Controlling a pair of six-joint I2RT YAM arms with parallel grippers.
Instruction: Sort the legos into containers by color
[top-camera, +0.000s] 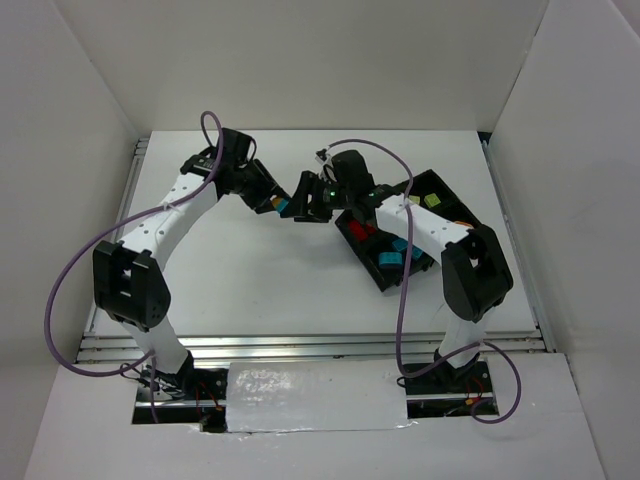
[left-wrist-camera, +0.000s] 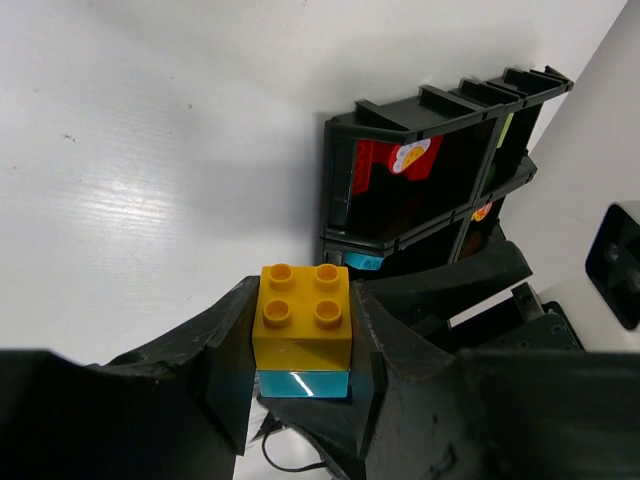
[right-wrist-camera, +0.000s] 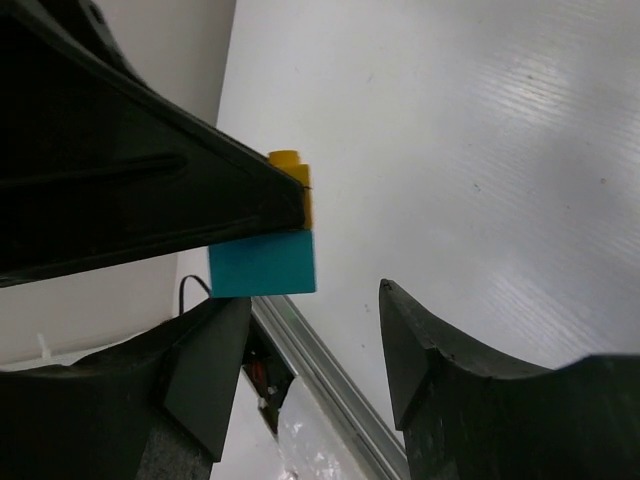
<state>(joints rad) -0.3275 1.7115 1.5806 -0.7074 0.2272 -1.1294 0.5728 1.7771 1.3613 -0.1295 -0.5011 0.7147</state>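
My left gripper (left-wrist-camera: 300, 345) is shut on a two-coloured lego (left-wrist-camera: 303, 328), yellow-orange on top and cyan below, held above the table's middle (top-camera: 279, 205). My right gripper (right-wrist-camera: 315, 340) is open, its fingers on either side just below that lego's cyan half (right-wrist-camera: 262, 263). In the top view the two grippers meet at the centre, the right gripper (top-camera: 308, 200) next to the black tray (top-camera: 450, 205). The tray holds red (top-camera: 362, 232), cyan (top-camera: 390, 258) and light green (top-camera: 432, 201) legos in separate compartments. A red lego (left-wrist-camera: 385, 160) shows in the left wrist view.
White walls enclose the table on the left, back and right. Purple cables loop over both arms (top-camera: 210, 125). An aluminium rail (top-camera: 320, 345) runs along the near edge. The tray (left-wrist-camera: 430, 110) lies angled at the right of centre.
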